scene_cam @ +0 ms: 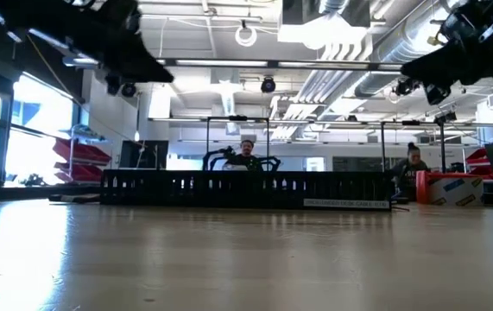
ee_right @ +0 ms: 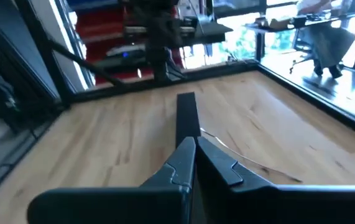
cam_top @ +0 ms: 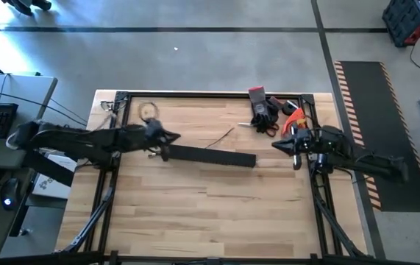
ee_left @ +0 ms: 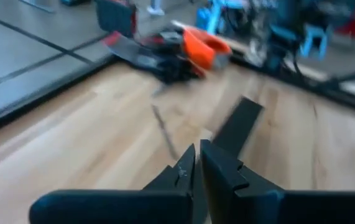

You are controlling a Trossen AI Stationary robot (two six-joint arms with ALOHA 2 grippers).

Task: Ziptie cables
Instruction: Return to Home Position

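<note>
Cables do not show as a bundle anywhere. Only one thin, dark, wire-like strand lies loose on the wood just beside the duct, on its far side; whether any run inside the duct cannot be told.

The duct is a long, straight, rigid black bar lying flat near the middle of the table, a pale plank top with visible grain inside a black metal frame. From table height the duct's upper edge shows a row of comb-like slots, and small pale lettering sits near one end.

The left gripper is above the duct's end on the left arm's side. Its two dark, wedge-shaped fingers are clenched to a narrow slit and grasp nothing. The right gripper is just past the duct's other end and points toward it, its angular black fingers pressed together and empty.

Beyond that end of the duct, at the table's far edge, lies a tangled heap of red, black and orange things. A small pale loop of the left arm's own cable shows beyond the duct's left-arm end.
</note>
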